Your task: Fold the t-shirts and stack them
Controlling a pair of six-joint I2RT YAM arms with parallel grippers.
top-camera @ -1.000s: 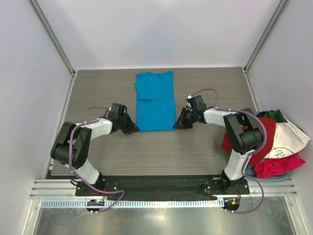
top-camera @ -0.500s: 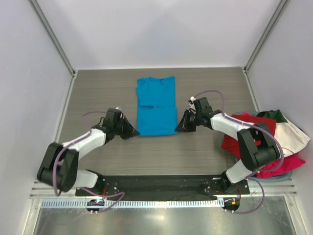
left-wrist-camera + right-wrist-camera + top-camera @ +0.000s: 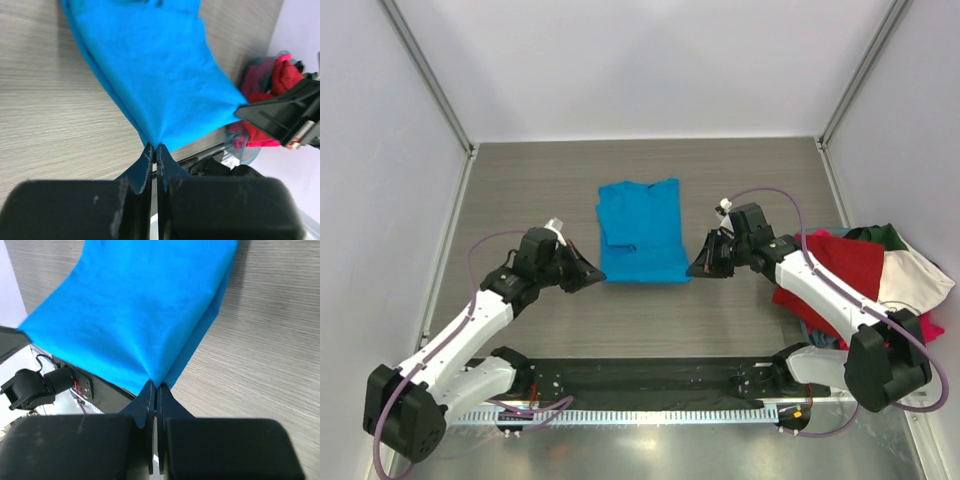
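A bright blue t-shirt point(image 3: 640, 232), folded lengthwise, lies in the middle of the table with its near end lifted. My left gripper point(image 3: 595, 273) is shut on its near left corner point(image 3: 155, 142). My right gripper point(image 3: 692, 270) is shut on its near right corner point(image 3: 155, 380). The near hem hangs stretched between the two grippers above the table. The far end with the collar rests on the wood. A heap of other t-shirts lies at the right edge: red point(image 3: 840, 270), white point(image 3: 910, 280), dark green point(image 3: 882, 236) and magenta-pink point(image 3: 890, 335).
The wooden tabletop point(image 3: 520, 190) is bounded by grey walls on the left, back and right. A black base rail point(image 3: 640, 375) runs along the near edge. The shirt heap sits in a bluish bin point(image 3: 239, 145) at the right.
Both grippers have moved toward the near edge and risen, holding the shirt's near corners. The blue shirt now looks shorter and its near end is off the table.
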